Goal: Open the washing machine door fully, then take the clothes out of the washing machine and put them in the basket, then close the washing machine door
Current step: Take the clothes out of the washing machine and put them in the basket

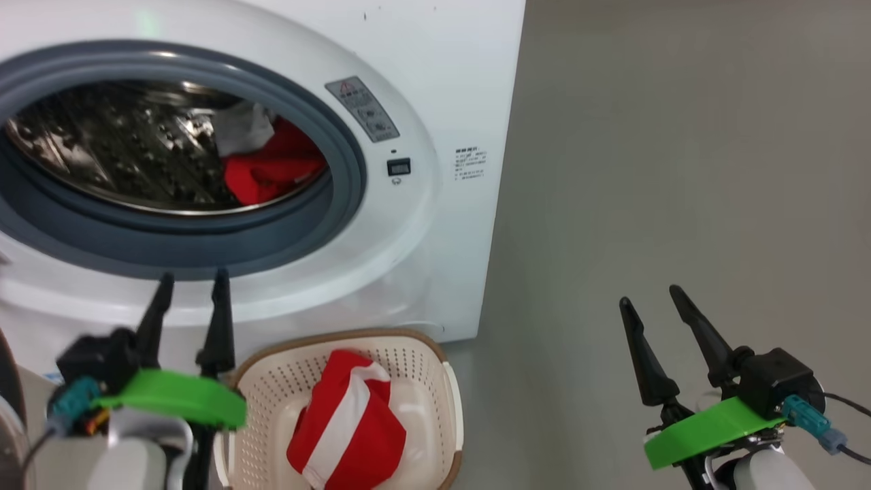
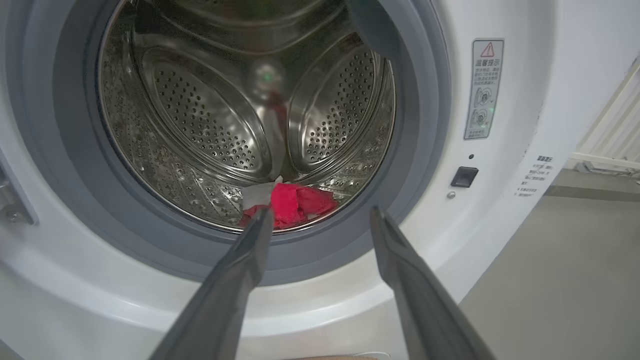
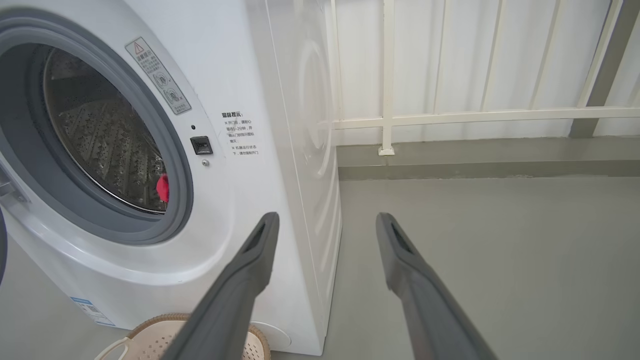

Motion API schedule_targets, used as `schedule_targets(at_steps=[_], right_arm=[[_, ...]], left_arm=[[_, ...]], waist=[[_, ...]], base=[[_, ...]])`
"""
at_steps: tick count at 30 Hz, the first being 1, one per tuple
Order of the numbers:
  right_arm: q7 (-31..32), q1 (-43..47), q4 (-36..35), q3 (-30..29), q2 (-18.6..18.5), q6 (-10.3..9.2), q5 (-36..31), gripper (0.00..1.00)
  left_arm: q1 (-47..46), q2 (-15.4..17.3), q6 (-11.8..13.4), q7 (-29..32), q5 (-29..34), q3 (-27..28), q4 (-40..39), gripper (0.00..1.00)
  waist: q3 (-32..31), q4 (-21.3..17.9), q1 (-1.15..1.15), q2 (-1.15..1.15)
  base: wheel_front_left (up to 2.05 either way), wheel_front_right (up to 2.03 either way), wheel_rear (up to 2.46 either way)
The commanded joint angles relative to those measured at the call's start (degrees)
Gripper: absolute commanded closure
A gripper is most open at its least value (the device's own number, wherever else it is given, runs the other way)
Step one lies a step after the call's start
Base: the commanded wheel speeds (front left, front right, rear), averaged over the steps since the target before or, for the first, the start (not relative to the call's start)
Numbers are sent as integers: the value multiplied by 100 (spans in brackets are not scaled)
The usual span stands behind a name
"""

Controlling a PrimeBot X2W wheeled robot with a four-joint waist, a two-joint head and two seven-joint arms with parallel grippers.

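The white washing machine (image 1: 435,204) stands with its round opening uncovered. Red and white clothes (image 1: 272,167) lie at the right of the steel drum, low in it in the left wrist view (image 2: 292,202). Another red and white garment (image 1: 347,429) lies in the cream basket (image 1: 422,347) on the floor below the opening. My left gripper (image 1: 192,286) is open in front of the opening's lower rim, left of the basket, holding nothing. My right gripper (image 1: 650,296) is open over the bare floor to the right. A dark curved edge (image 1: 12,381) at the far left may be the washing machine door.
Grey floor (image 1: 680,170) stretches to the right of the machine. Behind it, the right wrist view has a white railing (image 3: 450,117) above a low grey kerb (image 3: 475,165). The door catch (image 1: 399,167) sits on the front right of the opening.
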Motion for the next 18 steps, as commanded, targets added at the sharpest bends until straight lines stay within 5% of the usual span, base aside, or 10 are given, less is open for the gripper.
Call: schedule_targets(at_steps=[1,18], right_arm=[[-37,-225,-170,121,-76,37,-9,0],[-37,-847,-418,121,-158,37,-20,0]], left_arm=[[-376,201,-38,-30,-38,225,-4,0],[-2812,570,-331,-358,-173,234,1898,0]], waist=[[361,-2,0,0],[1449,-31,0,0]], base=[[0,0,0],[0,0,0]])
